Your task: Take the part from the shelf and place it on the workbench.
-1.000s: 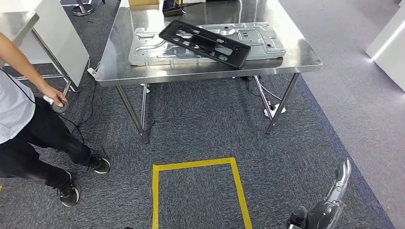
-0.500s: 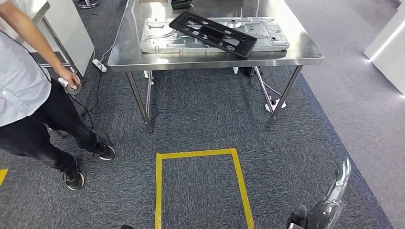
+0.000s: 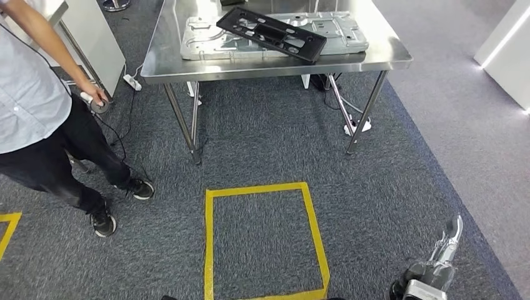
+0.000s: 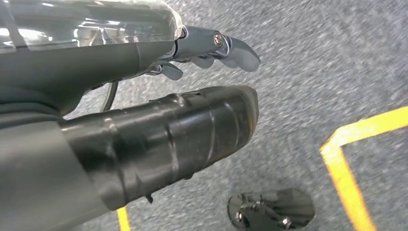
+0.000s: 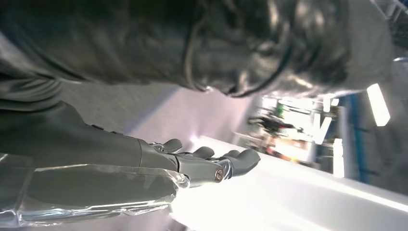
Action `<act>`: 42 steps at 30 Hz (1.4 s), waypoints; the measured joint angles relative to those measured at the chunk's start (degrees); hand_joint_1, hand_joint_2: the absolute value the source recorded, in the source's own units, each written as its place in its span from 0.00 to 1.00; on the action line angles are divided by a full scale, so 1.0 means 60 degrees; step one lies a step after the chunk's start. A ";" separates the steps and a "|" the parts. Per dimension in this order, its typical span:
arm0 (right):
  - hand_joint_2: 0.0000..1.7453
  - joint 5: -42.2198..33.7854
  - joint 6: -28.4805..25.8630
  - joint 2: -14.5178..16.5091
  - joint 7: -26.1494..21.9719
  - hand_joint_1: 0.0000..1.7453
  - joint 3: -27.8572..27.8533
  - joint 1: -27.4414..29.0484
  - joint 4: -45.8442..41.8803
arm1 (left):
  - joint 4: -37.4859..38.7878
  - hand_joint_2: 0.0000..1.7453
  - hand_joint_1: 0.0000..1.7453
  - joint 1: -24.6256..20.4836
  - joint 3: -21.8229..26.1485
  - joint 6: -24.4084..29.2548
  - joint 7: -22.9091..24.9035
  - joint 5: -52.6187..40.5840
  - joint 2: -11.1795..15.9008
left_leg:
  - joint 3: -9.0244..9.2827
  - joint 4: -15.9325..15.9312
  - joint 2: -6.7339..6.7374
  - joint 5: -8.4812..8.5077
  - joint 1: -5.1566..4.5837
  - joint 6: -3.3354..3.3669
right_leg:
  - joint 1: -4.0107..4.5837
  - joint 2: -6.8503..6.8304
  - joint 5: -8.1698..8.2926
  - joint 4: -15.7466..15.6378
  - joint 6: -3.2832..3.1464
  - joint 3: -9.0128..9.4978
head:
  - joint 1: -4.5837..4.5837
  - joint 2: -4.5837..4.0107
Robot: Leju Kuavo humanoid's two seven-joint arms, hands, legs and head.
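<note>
Right hand [image 3: 445,245] raised well above the floor, fingers loosely apart, holding nothing, black part [image 3: 271,34] lying far off on the steel table [image 3: 262,65], atop a grey metal panel [image 3: 340,39].

We see our right hand [image 3: 445,245] raised at about five o'clock, fingers [image 5: 240,161] loosely extended and holding nothing. Our left hand [image 4: 192,53] hangs empty, its fingers [image 4: 238,50] only slightly curled.

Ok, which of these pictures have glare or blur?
Head view: sharp, with glare on the shiny steel workbench. Left wrist view: grey carpet smeared by blur beyond the left hand. Right wrist view: background washed out white behind the right hand.
</note>
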 joint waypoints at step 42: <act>0.00 0.2823 0.1371 -0.0116 0.2754 0.00 -1.0478 -0.3858 1.5779 | 0.0000 0.00 0.00 0.0045 0.0686 0.0165 -0.0069 -0.0006 -0.0091 | 0.1128 -0.0593 -0.0615 -0.0198 0.0017 0.0316 | 0.0024 0.0867 0.0308 0.0450 0.0131 -0.0763 | 0.0009 0.0000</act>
